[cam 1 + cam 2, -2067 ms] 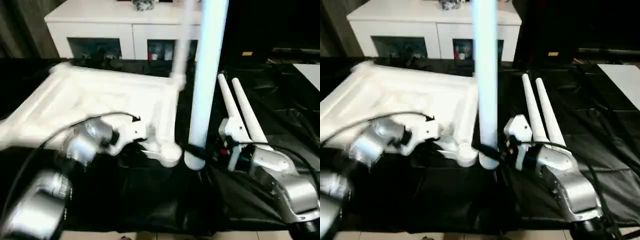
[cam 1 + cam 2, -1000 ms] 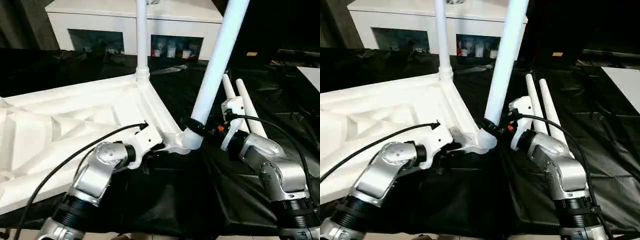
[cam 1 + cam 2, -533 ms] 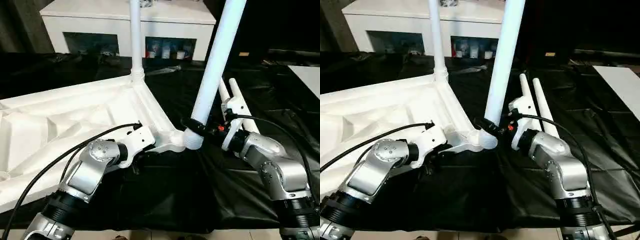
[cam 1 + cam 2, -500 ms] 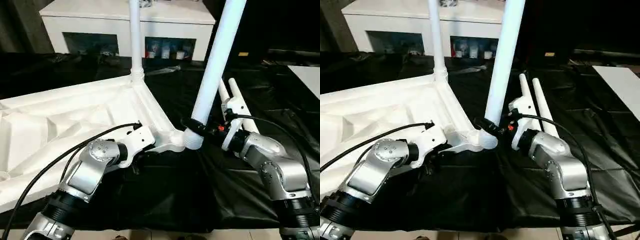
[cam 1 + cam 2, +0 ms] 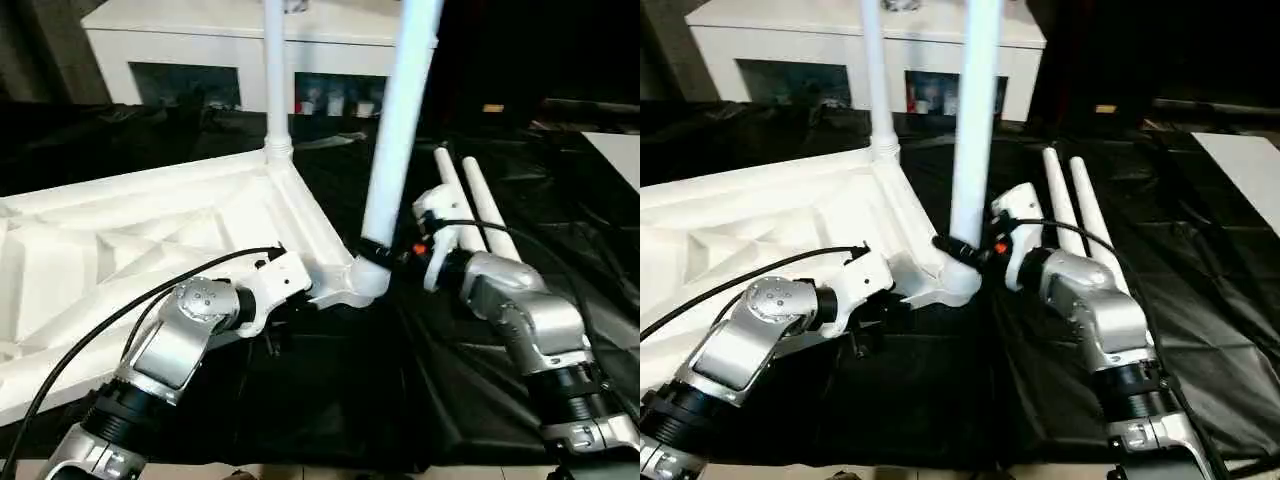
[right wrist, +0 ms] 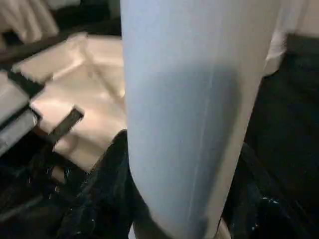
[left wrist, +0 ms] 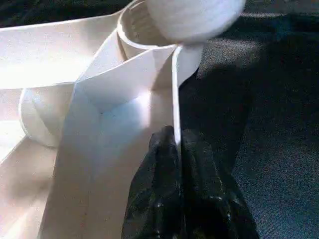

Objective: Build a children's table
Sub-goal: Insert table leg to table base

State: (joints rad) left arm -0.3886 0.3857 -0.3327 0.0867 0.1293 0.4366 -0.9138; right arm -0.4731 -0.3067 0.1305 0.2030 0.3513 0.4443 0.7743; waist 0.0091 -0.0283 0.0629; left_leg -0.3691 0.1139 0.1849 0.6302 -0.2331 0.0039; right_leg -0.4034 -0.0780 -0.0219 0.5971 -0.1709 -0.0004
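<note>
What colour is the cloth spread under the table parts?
Black cloth, shiny and creased; the right eye view shows it best.

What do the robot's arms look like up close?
Both arms are jointed silver metal with rounded housings and black ribbed collars toward the shoulder. Each wrist carries a white block; a thin black cable loops along each arm. The left pincer has black, matte fingers. The right pincer is black too, with a small red-orange spot at its base.

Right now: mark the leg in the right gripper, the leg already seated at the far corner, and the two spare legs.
held leg [image 5: 398, 110], left eye view, mid shaft
seated leg [image 5: 274, 70], left eye view, shaft above far socket
spare legs [image 5: 1077, 215], right eye view, on one shaft
</note>
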